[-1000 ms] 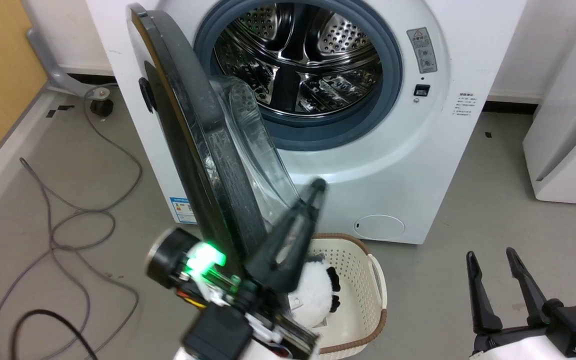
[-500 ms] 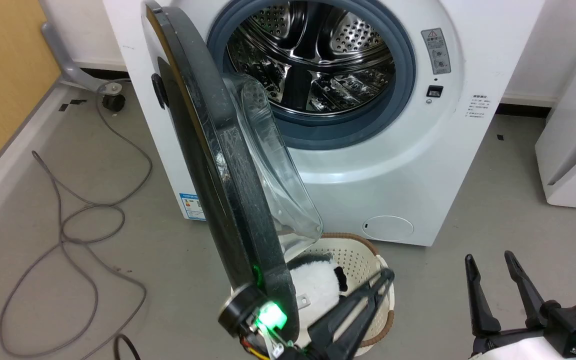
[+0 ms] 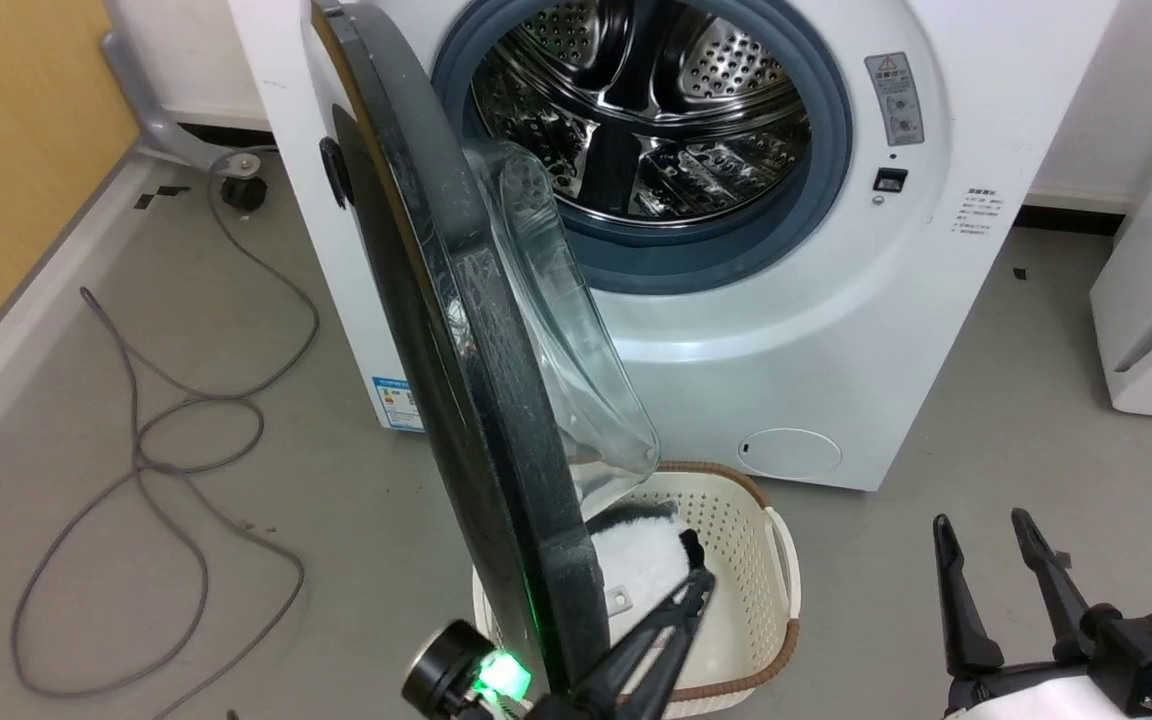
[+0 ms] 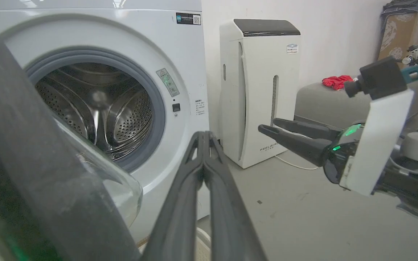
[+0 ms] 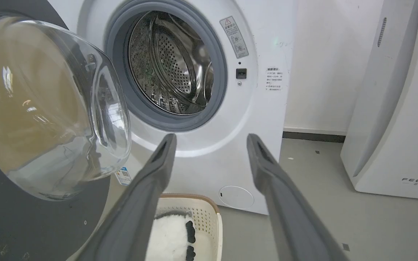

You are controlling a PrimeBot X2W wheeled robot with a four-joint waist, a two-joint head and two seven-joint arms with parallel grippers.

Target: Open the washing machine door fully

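One washing machine (image 3: pixel 786 330) with one washing machine door (image 3: pixel 456 330), one steel drum (image 3: pixel 636 110), one round filter cover (image 3: pixel 791 452) and one blue label sticker (image 3: pixel 398 402); one cream basket (image 3: pixel 748 570) holding one white-and-black plush toy (image 3: pixel 636 565); two grippers, left gripper (image 3: pixel 696 582) and right gripper (image 3: pixel 981 522), two dark fingers (image 3: pixel 958 600) each; one white FEELBIRD appliance (image 4: pixel 259 90); one red cloth (image 4: pixel 336 81); one black castor (image 3: pixel 239 192)

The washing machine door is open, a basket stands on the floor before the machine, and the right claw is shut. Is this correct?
One error: the right claw is open; the right wrist view shows its fingers wide apart. The rest holds.
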